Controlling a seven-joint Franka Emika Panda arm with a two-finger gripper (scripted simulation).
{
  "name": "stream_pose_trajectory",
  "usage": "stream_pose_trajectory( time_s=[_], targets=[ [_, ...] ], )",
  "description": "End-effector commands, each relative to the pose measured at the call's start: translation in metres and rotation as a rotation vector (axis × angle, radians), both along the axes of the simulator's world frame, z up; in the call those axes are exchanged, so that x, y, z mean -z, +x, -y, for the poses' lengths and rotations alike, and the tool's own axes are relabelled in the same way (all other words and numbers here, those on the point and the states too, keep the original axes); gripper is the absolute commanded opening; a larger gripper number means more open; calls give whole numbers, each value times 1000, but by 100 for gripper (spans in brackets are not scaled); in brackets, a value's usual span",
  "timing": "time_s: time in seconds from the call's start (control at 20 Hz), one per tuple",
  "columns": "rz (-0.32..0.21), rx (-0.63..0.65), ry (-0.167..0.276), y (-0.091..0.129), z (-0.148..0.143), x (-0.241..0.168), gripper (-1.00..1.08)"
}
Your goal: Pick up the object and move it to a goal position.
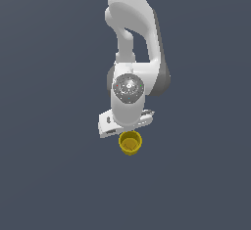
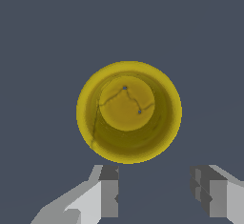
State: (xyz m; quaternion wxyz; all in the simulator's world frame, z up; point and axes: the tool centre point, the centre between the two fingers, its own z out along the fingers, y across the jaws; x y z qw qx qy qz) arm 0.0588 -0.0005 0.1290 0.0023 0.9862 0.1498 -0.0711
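The object [image 2: 128, 112] is a small yellow cup, round, with a hollow inside. It stands upright on the flat dark blue-grey ground [image 1: 44, 175], its open mouth turned upward, so the wrist view looks straight down into it and shows the flat bottom with a thin dark line across it. Nothing holds it; it rests on its own base.

In the exterior view the cup [image 1: 130, 142] sits just under the lower edge of the arm's white hand, a little toward the exterior view's right of the hand's middle. It is near the hand but I see no contact.

The gripper [image 2: 155, 194] is spread open and has hold of nothing. Its two fingers [image 2: 108, 189] show at the edge of the wrist view, apart from each other, with bare ground between them. The cup lies beside this gap, not inside it, so the fingers are not yet around its wall. The gap looks clearly narrower than the cup, and I cannot say surely that it fits.

I judge the arm [image 1: 135, 43] is in the approach step: the hand hangs above and points down, probably so the fingers can come down on both sides of the cup. For this the hand needs first to shift over the cup. No goal mark is visible in either view.
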Motion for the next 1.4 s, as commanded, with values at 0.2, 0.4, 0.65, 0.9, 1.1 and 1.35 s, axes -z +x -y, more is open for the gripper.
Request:
stream_pose_trajectory(
  time_s=[0.2,0.4,0.65,0.9,1.1,1.35],
  targets=[
    [-39,-109,7,21,4,13,28],
    [-62,-172,13,32,7,22,28],
    [-86,-232,21,40,11,31,28],
    [-102,-272,28,45,14,37,28],
    [-109,-290,31,47,15,40,28],
    [-111,-294,31,47,16,40,28]
  ],
)
